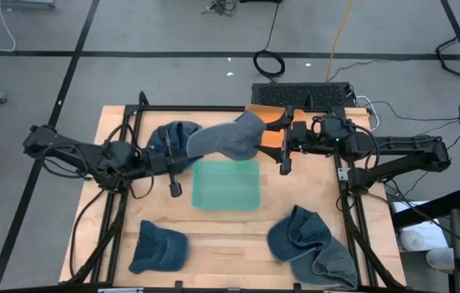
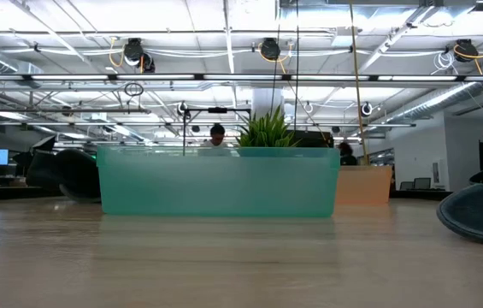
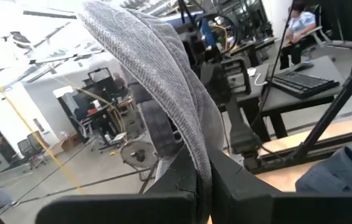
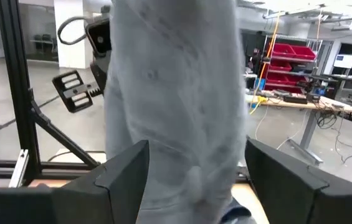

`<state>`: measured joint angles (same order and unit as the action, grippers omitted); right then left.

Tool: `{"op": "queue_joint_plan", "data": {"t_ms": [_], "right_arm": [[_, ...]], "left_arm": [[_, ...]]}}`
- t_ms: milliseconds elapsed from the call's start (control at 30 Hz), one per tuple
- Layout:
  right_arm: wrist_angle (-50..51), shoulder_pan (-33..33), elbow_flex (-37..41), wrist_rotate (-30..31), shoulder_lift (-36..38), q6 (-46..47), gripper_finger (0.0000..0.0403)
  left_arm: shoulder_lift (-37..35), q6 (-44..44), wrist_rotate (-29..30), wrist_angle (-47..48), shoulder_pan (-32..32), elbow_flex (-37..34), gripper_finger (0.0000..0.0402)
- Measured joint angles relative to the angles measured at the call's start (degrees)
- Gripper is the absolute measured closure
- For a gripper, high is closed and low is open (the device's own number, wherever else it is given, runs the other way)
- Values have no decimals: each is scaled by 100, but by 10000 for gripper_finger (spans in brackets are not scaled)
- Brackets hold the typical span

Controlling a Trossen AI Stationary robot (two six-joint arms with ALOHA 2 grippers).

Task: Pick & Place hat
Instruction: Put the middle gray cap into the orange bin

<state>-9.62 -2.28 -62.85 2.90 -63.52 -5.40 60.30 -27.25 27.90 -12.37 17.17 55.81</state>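
A grey knitted fabric hat [image 1: 228, 140] hangs stretched above the back edge of the translucent green plastic bin [image 1: 226, 185] at mid-worktop. The left gripper [image 3: 204, 177] pinches one end with jaws fully closed; the right gripper [image 4: 191, 162], jaws spread wide, straddles the other end.
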Motion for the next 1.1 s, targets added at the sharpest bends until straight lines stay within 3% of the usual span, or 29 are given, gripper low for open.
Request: {"op": "queue_joint_plan", "data": {"t_ms": [200, 300, 633, 900, 1100], "right_arm": [[-14, -2, 0, 156, -38, 101, 153], [-3, -2, 0, 153, -38, 242, 178], [79, 8, 0, 137, -38, 205, 387], [139, 405, 0, -78, -10, 298, 393], [123, 796, 0, -145, 39, 367, 393]], "left_arm": [[140, -57, 1, -122, 0, 0, 394], [141, -58, 37, -177, 0, -2, 394], [135, -194, 365, -268, -1, -2, 394], [133, -244, 1252, -115, -9, -2, 379], [128, -33, 1342, 101, -100, -2, 350]]}}
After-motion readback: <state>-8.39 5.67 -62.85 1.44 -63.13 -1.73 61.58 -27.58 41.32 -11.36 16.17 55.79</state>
